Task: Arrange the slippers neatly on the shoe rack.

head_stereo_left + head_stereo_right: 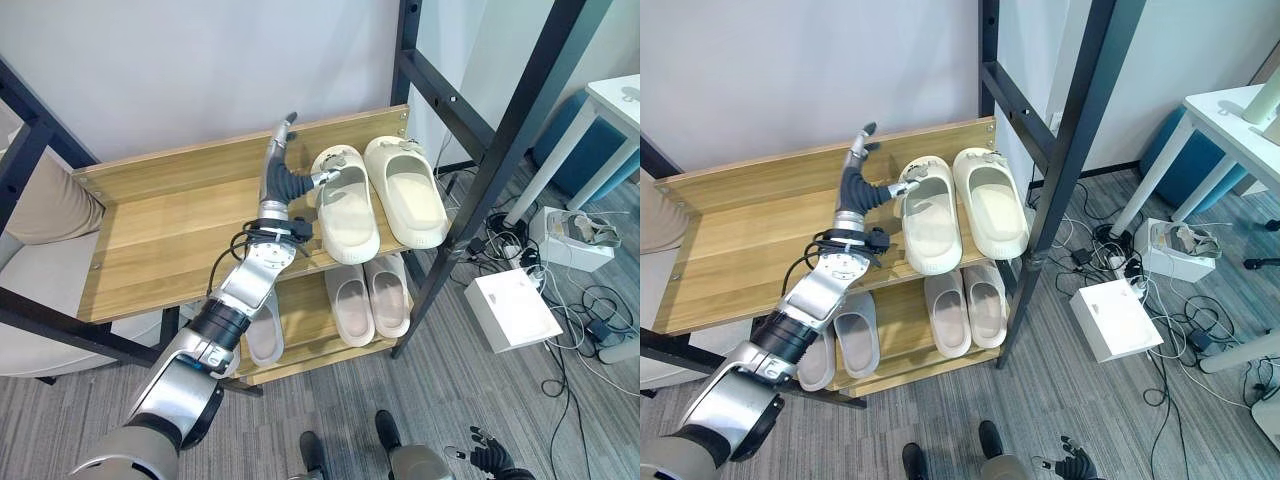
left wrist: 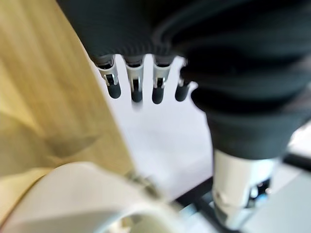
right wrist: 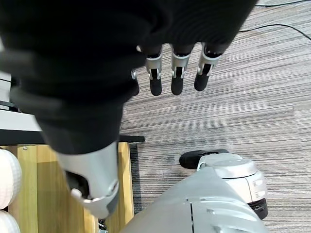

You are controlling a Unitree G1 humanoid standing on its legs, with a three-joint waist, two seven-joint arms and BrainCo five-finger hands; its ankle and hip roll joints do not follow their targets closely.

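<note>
Wooden shoe rack [image 1: 160,230], upper shelf: left hand [image 1: 283,180], fingers straight and holding nothing, thumb just above the near cream slipper [image 1: 345,205] beside its mate [image 1: 408,190]. Nudge gently until both lie parallel. Right hand [image 3: 170,73] hangs relaxed, empty.

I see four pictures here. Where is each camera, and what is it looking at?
Left eye, on the head: looks down at the shoe rack, left hand by the cream slippers.
Right eye: same scene, slightly shifted.
Left wrist: along its straight fingers, slipper and shelf close.
Right wrist: along the right hand, over grey carpet.
</note>
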